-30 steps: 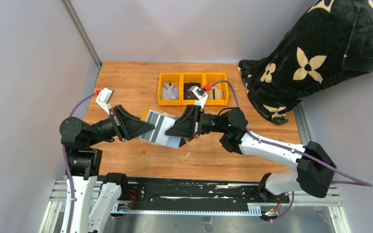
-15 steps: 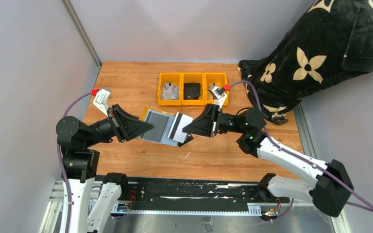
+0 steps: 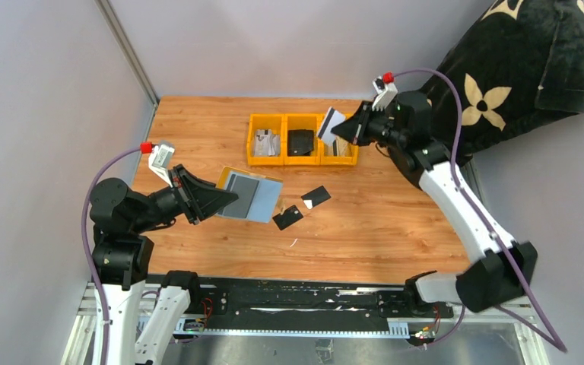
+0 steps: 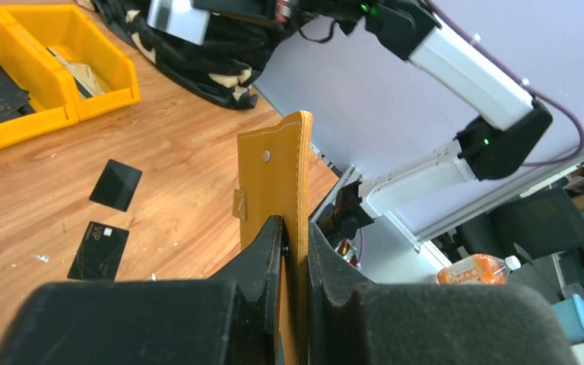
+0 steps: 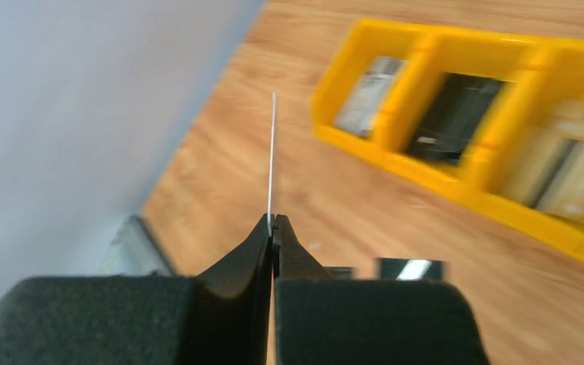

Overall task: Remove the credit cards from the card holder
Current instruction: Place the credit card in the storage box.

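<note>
While the left gripper (image 3: 224,199) clamps the open yellow card holder (image 3: 252,196), two black credit cards (image 3: 287,218) lie on the wood just beside it. The right gripper (image 3: 344,131), pinched shut on a pale striped card (image 3: 331,125) above the yellow bins (image 3: 302,161), would do best to lower it flat before releasing, so it does not flutter away.

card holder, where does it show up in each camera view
Top external: card holder left of centre, open, gripped by the left gripper.
Left wrist: centre, standing upright between the fingers.
Right wrist: not in view.
Shared landmark: yellow bins, seen in all three.
</note>
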Controlling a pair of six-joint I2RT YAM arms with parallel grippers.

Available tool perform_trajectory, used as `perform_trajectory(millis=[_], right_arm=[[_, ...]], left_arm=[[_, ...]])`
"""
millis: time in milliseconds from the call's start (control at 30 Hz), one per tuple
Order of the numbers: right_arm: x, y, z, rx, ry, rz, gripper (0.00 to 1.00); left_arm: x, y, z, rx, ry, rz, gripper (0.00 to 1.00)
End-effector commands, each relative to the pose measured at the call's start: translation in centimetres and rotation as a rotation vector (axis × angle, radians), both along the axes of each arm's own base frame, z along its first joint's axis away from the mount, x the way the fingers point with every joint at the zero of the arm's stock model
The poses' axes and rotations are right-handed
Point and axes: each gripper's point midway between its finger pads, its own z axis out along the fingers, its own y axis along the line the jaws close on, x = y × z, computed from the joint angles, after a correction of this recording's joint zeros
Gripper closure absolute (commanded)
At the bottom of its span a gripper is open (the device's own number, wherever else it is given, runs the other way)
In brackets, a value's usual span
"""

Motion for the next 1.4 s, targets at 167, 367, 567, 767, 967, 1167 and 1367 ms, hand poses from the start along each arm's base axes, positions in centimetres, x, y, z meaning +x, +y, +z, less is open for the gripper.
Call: perform_trajectory(millis=[167,367,567,767,967,1167,1367], right_arm=[[9.5,-0.6,-7.1,-0.196,0.154,-0.05,1.0],[11.5,8.5,-9.3,-0.209,0.173,0.137,1.0],[14.7,15.0,-14.5,-0.216,0.253,0.21,1.0],[18.0,18.1,-19.7,-0.183,0.298,0.201,1.0],[19.0,18.4,-22.8,-0.188,0.318,0.163,1.0],[18.2,18.5,-22.0,-0.184,0.292,0.167,0.78],[18.1,17.3,-16.7,-0.172,0.196,0.149,0.59]], left_arm=[[0.0,0.0,-0.1,0.02,-0.017,-0.014,1.0],[1.0,-0.1,-0.9,0.022,0.006,-0.022,1.0],[2.0,-0.2,-0.8,0.023,0.012,-0.024,1.0],[2.7,-0.3,-1.2,0.025,0.031,-0.031,1.0],[2.5,-0.3,0.4,0.025,0.005,-0.041,1.0],[1.9,-0.4,0.7,0.012,0.001,-0.042,1.0],[1.6,-0.3,1.0,0.015,-0.001,-0.041,1.0]])
